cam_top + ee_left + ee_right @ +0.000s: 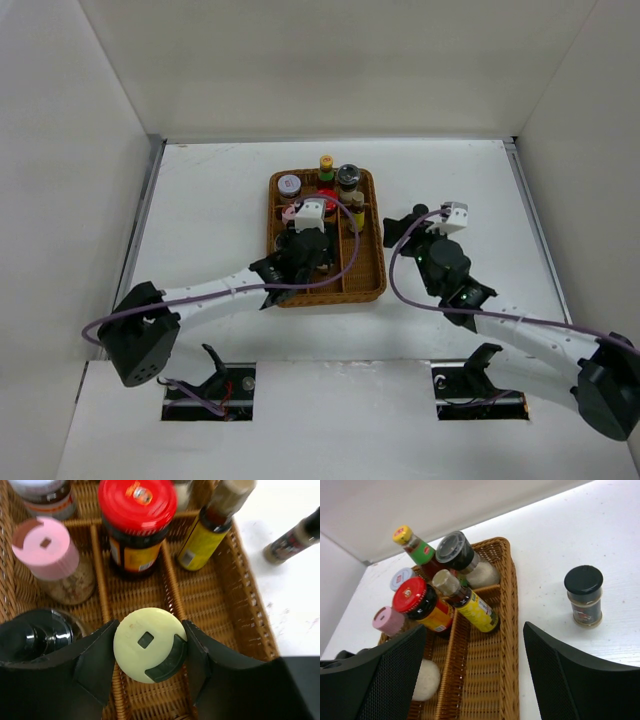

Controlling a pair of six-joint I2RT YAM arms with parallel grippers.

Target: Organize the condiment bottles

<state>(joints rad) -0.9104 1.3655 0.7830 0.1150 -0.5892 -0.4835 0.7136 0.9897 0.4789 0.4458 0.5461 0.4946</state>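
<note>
Placing seems the step: the left gripper, closed on the cream-cap bottle, holds it over the tray, toward the desk's near edge. Next, lower and release. The right gripper hangs wide open, empty, near the black-cap jar toward the right edge.

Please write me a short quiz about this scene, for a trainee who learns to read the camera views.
1. True or false: the black-capped jar stands inside the wicker tray.
2. Which cap colour does the left pincer grip? A red, B cream, C pink.
3. Fill in: the right pincer is ____.
Key: 1 false, it stands on the table; 2 B, the cream-capped bottle; 3 open.
</note>
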